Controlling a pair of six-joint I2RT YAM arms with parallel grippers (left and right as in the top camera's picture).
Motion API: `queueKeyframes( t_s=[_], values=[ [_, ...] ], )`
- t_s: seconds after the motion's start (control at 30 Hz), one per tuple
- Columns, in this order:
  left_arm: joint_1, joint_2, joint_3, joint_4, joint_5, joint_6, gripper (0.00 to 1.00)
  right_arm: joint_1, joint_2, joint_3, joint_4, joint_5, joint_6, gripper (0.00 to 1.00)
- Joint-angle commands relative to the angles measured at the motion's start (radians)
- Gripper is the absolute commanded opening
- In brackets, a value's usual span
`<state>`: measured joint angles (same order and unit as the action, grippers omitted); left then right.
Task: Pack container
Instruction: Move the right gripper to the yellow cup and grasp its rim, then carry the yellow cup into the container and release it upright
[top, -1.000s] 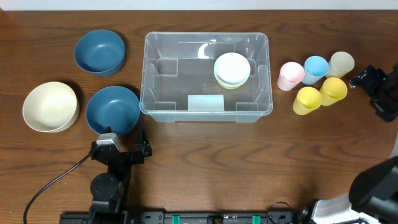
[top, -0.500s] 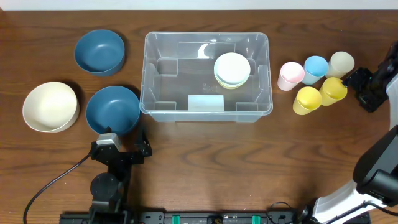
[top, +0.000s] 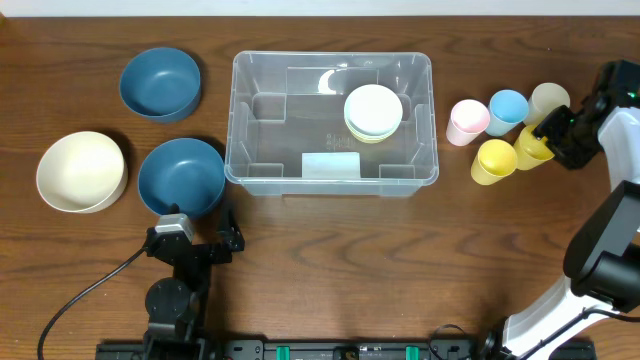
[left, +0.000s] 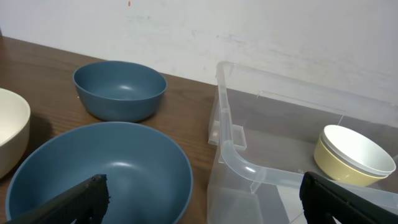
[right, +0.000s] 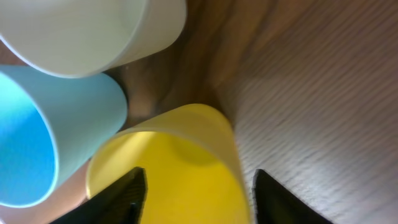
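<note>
The clear container (top: 332, 160) sits mid-table with a stack of pale small bowls (top: 373, 112) inside; it also shows in the left wrist view (left: 249, 168). Several cups stand to its right: pink (top: 467, 122), light blue (top: 508, 108), cream (top: 549, 101) and two yellow (top: 493, 160) (top: 533, 147). My right gripper (top: 552, 138) is open at the right-hand yellow cup (right: 174, 168); one finger is over its mouth and the other is outside its wall (right: 199, 186). My left gripper (top: 200, 235) is open and empty (left: 202, 199), just in front of a blue bowl (left: 93, 168).
A second blue bowl (top: 160, 83) stands at the back left and a cream bowl (top: 82, 172) at the far left. The near blue bowl (top: 181, 177) almost touches the container's front left corner. A cable trails from the left arm's wrist.
My right gripper has moved left from the table's right edge up to the right-hand yellow cup. The left arm, the bowls and the container have not moved.
</note>
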<state>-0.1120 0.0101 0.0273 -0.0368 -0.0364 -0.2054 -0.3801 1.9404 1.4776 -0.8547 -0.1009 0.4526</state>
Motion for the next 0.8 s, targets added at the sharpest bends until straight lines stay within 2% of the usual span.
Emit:
queueKeyframes(
  t_s=[0.0,0.13,0.27,0.53,0.77],
  values=[
    [0.007,-0.006,-0.023,-0.034,-0.015,0.013,0.98,0.015,0.016,-0.003,0.001,-0.001,-0.004,0.44],
    [0.007,-0.006,-0.023,-0.034,-0.015,0.013,0.98,0.014,0.018,-0.003,-0.011,0.016,0.005,0.17],
    [0.007,-0.006,-0.023,-0.034,-0.015,0.013,0.98,0.012,0.018,-0.003,-0.035,0.031,0.006,0.03],
    [0.007,-0.006,-0.023,-0.034,-0.015,0.013,0.98,0.012,-0.016,-0.002,-0.131,0.032,0.003,0.01],
    [0.007,-0.006,-0.023,-0.034,-0.015,0.013,0.98,0.012,-0.249,-0.002,-0.231,0.036,-0.032,0.01]
  ],
)
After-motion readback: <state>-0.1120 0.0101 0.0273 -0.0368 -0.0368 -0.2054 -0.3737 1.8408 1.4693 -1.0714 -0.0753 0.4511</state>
